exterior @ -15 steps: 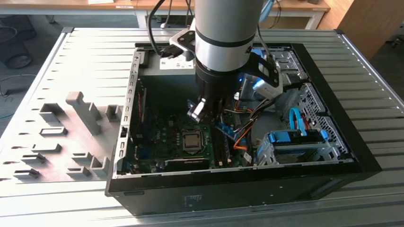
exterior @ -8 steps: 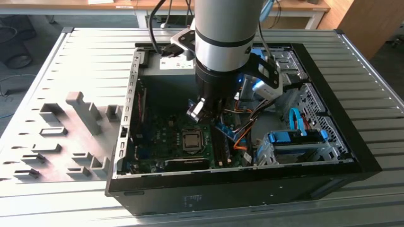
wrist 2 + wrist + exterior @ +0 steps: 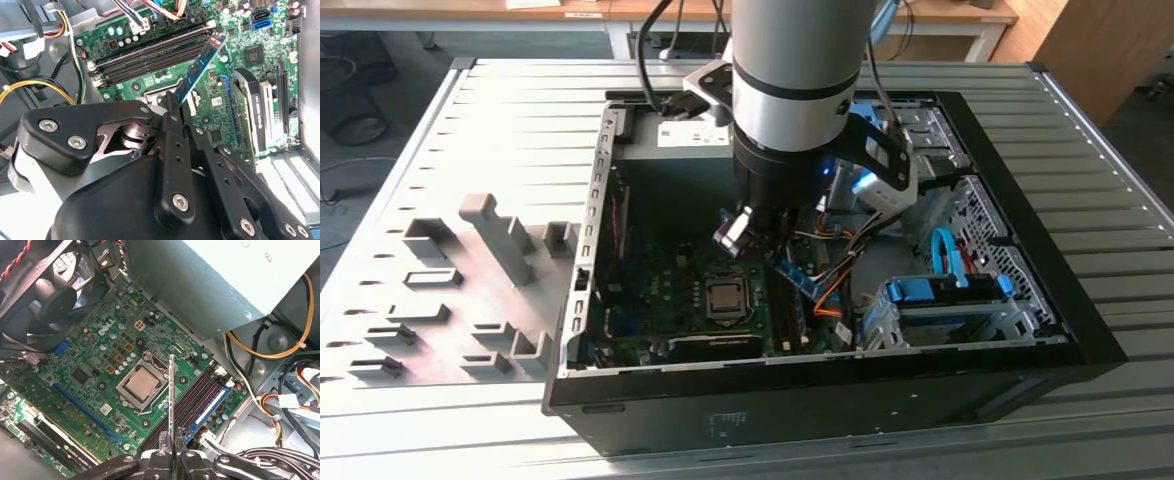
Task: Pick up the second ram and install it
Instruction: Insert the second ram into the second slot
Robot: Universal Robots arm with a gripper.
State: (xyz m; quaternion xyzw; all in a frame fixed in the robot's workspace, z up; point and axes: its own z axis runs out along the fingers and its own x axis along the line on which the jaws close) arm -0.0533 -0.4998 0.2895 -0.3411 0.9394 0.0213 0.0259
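Gripping the second ram (image 3: 197, 70) near its middle, your fingers (image 3: 161, 457) are closed tight on it, holding it just above the memory slots (image 3: 197, 390) on the motherboard (image 3: 90, 385), likely so it can line up with them.

Second ram (image 3: 199, 70), thin blue-labelled stick; pinched in the tool (image 3: 171, 437); tilted above the memory slots (image 3: 150, 56)
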